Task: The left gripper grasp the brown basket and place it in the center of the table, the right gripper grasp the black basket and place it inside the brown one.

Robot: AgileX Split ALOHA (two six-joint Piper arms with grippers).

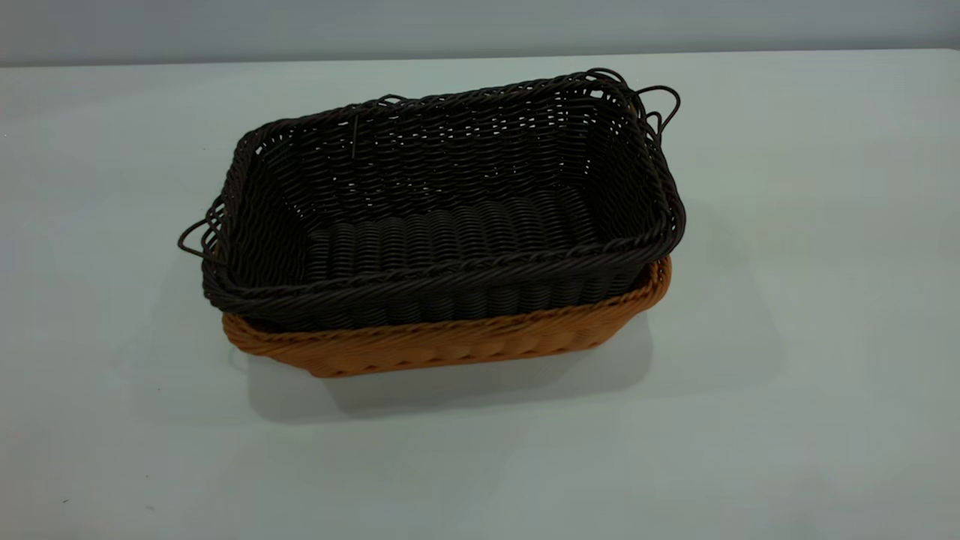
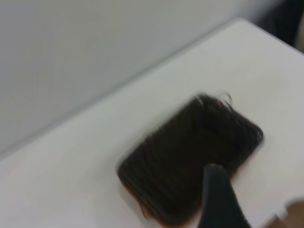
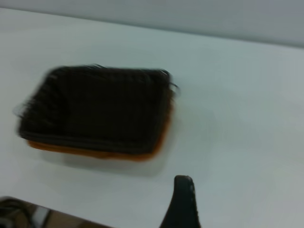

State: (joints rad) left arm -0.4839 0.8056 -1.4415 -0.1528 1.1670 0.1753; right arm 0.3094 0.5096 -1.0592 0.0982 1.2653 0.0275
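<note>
The black basket (image 1: 442, 202) sits nested inside the brown basket (image 1: 450, 345) near the middle of the white table (image 1: 787, 420). Only the brown basket's front wall and rim show below the black one. Neither gripper shows in the exterior view. In the left wrist view the left gripper (image 2: 219, 199) is a dark shape in front of the stacked baskets (image 2: 190, 156), apart from them. In the right wrist view the right gripper (image 3: 183, 204) hovers over bare table, well clear of the black basket (image 3: 95, 107) and the brown rim (image 3: 95, 153).
The table's far edge (image 1: 480, 58) meets a plain grey wall. White tabletop surrounds the baskets on all sides. The table's near edge shows in the right wrist view (image 3: 57, 209).
</note>
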